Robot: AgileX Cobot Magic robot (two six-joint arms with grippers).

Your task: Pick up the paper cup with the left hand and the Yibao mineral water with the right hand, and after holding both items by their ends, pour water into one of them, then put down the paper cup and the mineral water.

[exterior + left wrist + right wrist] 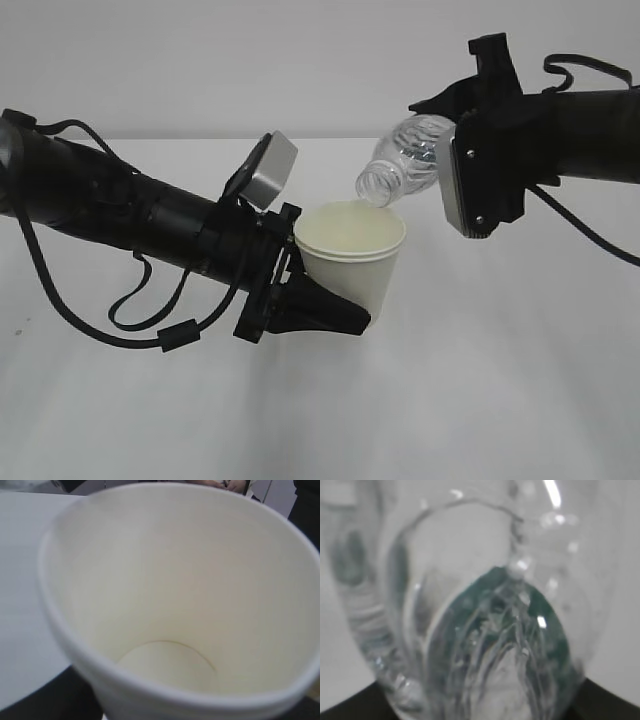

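At the left of the exterior view, the left hand (150, 215) reaches in from the left edge, a black arm with looping cables and a grey square block (268, 172) near its wrist. Its pincer (330, 300) is clenched around the lower part of the paper cup (352, 258), black fingers (325, 310) pressing against the cup's near-left side and base, and the cup is held clear above the white surface (500, 400), roughly upright with its rolled rim facing up. The left wrist view looks straight down into the paper cup (170, 610): cream-white inner wall, round bottom showing, with no pool of water that can be made out. Just right of the cup's rim and above it hangs the Yibao mineral water (405, 158), a clear ribbed bottle tipped over so its open, capless mouth points down and left, right at the far-right edge of the cup's rim. The bottle's rear end disappears into the pincer (455, 165) of the right hand (560, 120), which comes in from the right edge with a silver-white edge plate (462, 190) facing the viewer; this pincer is grasping the bottle by its base end. Close up in the right wrist view, the Yibao mineral water (485, 620) fills the frame, blurred clear plastic with dark green showing through it.
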